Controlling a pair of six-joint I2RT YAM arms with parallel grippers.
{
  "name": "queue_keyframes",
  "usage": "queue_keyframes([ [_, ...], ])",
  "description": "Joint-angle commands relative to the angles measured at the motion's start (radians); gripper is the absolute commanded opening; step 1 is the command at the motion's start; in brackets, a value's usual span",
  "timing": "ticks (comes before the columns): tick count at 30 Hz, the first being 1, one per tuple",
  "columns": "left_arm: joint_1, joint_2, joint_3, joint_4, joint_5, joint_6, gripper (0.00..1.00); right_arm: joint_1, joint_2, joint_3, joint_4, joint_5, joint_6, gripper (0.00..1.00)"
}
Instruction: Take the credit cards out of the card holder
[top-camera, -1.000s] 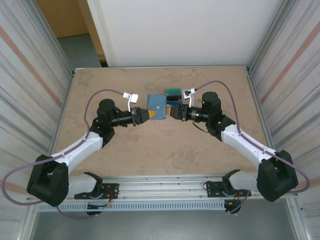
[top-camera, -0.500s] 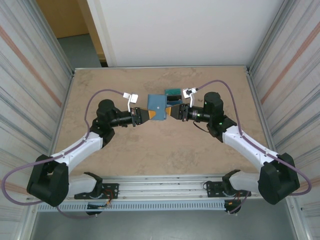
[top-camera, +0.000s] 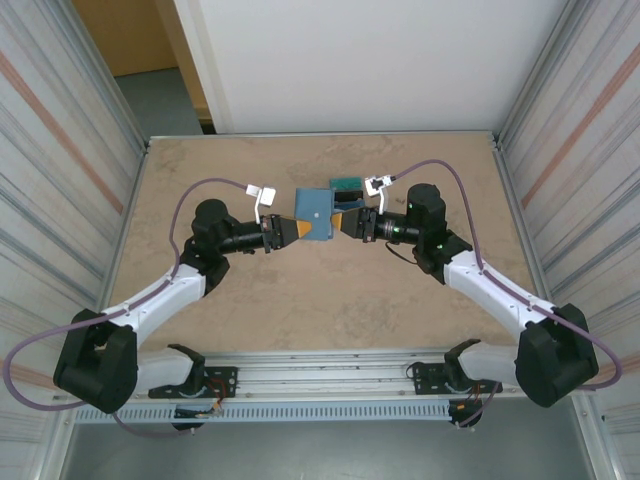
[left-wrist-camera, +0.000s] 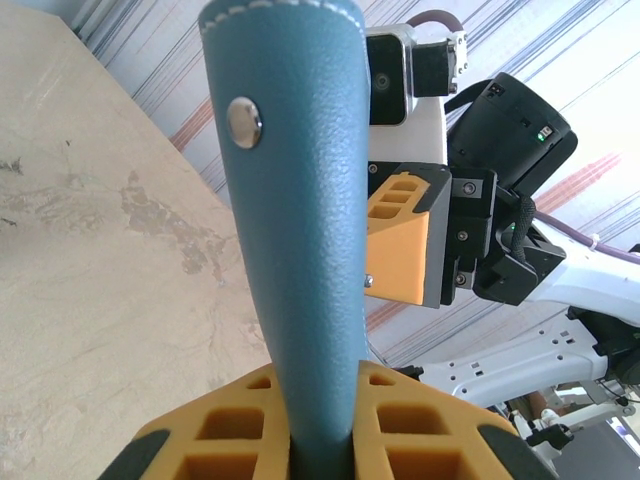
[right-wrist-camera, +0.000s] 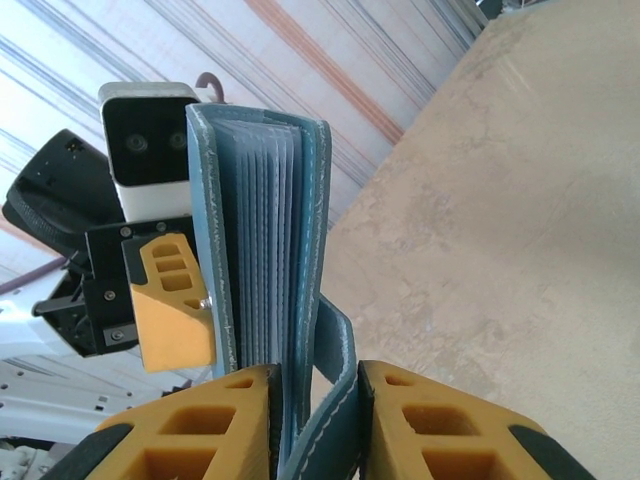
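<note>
Overhead: two arms reaching across a tan table (top-camera: 320, 310) to meet near its middle. Between them the card holder (top-camera: 316, 212), a small teal-blue wallet, pinched from its left side by the left gripper (top-camera: 297, 229) and from its right side by the right gripper (top-camera: 338, 222). Just behind the holder, flat on the table, the credit cards (top-camera: 347, 184) in teal and a darker colour, too small here to count. From above, no telling how firmly either gripper bites. Left wrist camera, much closer: yellow fingers clamped tight on the lower edge of the holder's grained outer face, a round metal snap stud (left-wrist-camera: 245, 122) high on that face, and the other gripper's yellow finger just beyond the far edge. No view of the inside from here. Right wrist camera, edge-on instead: two teal panels standing slightly apart, a stack of pale grey-blue pockets (right-wrist-camera: 265, 210) between them, and a teal strap (right-wrist-camera: 338, 345) curling down between the yellow fingers, which press in on panel and strap together.
</note>
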Motion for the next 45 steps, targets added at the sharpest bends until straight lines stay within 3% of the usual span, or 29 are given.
queue_keyframes([
  [1, -0.012, -0.033, 0.003, 0.075, 0.041, -0.007, 0.0, 0.005, 0.016, -0.007, 0.03, -0.017, 0.019, 0.27],
  [8, -0.02, -0.027, 0.007, 0.085, 0.044, -0.009, 0.0, 0.012, 0.051, -0.008, 0.118, -0.076, 0.061, 0.3],
  [20, -0.025, -0.033, 0.015, 0.095, 0.051, -0.01, 0.0, 0.021, 0.059, -0.01, 0.142, -0.113, 0.06, 0.26],
  [24, -0.035, -0.028, 0.023, 0.093, 0.056, -0.008, 0.0, 0.033, 0.068, -0.004, 0.155, -0.135, 0.06, 0.29],
  [31, -0.038, -0.024, 0.028, 0.032, 0.022, -0.003, 0.01, 0.045, 0.057, -0.004, 0.186, -0.153, 0.057, 0.07],
  [34, -0.039, -0.023, 0.027, -0.002, -0.002, 0.007, 0.15, 0.044, 0.044, -0.003, 0.163, -0.136, 0.051, 0.0],
  [37, -0.038, -0.014, 0.033, -0.029, -0.008, 0.012, 0.38, 0.046, 0.03, 0.023, 0.056, -0.08, 0.017, 0.0],
  [45, -0.043, 0.027, 0.06, -0.095, -0.012, 0.036, 0.69, 0.064, 0.006, 0.079, -0.14, 0.053, -0.044, 0.0],
])
